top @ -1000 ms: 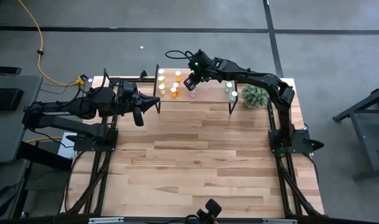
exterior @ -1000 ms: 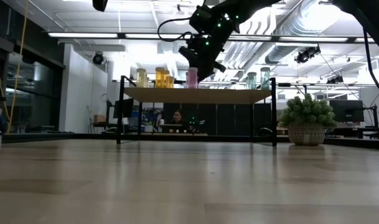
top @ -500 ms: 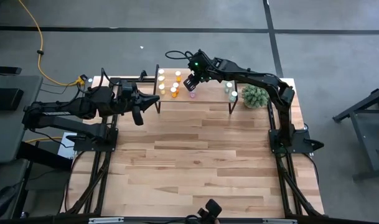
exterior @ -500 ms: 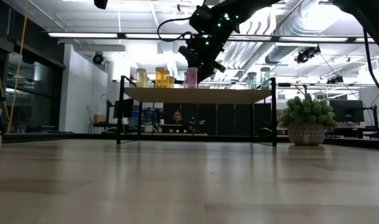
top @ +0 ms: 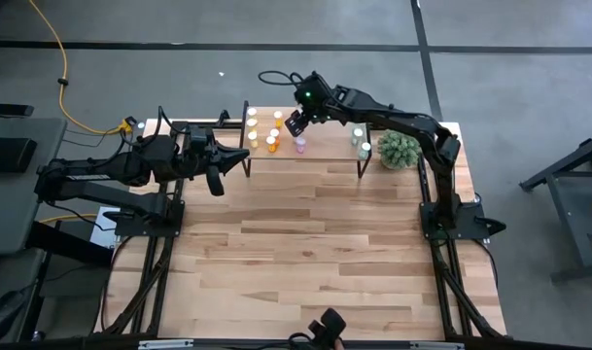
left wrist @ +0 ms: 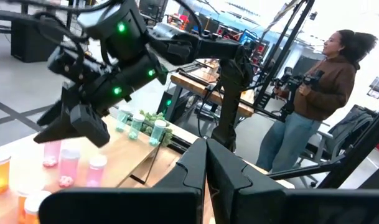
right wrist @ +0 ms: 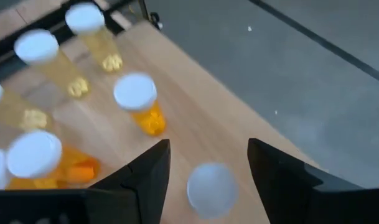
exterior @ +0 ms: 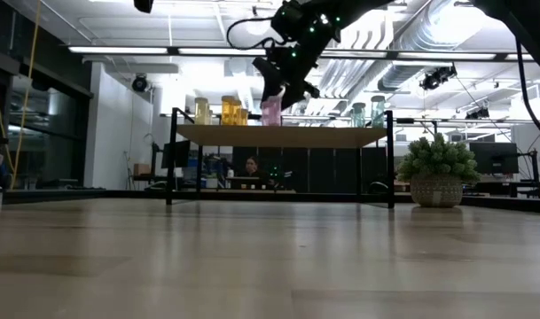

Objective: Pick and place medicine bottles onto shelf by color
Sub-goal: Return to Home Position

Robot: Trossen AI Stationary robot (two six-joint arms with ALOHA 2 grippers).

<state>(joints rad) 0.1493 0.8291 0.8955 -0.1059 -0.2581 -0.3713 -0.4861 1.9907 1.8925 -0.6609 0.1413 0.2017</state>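
The shelf (top: 320,163) stands at the table's far side with medicine bottles upright on its top. Yellow ones (top: 252,126) are at its left end, orange ones (top: 274,134) beside them, and teal ones (top: 361,143) at its right end. A pink bottle (exterior: 271,112) stands near the middle. My right gripper (right wrist: 208,144) hovers open just above it, slanting down, and the bottle's white cap (right wrist: 211,186) shows between the fingers with a gap on each side. My left gripper (left wrist: 206,168) is shut and empty, held level off the shelf's left end (top: 239,160).
A fuzzy green potted plant (top: 398,151) stands right of the shelf. More pink bottles (left wrist: 70,165) stand close beside the one under my right gripper. A person (left wrist: 313,93) stands in the room beyond the table. The near half of the plank tabletop (top: 315,253) is bare.
My right gripper has let go of the pink bottle and risen a little off it. The bottle stays upright on the shelf.
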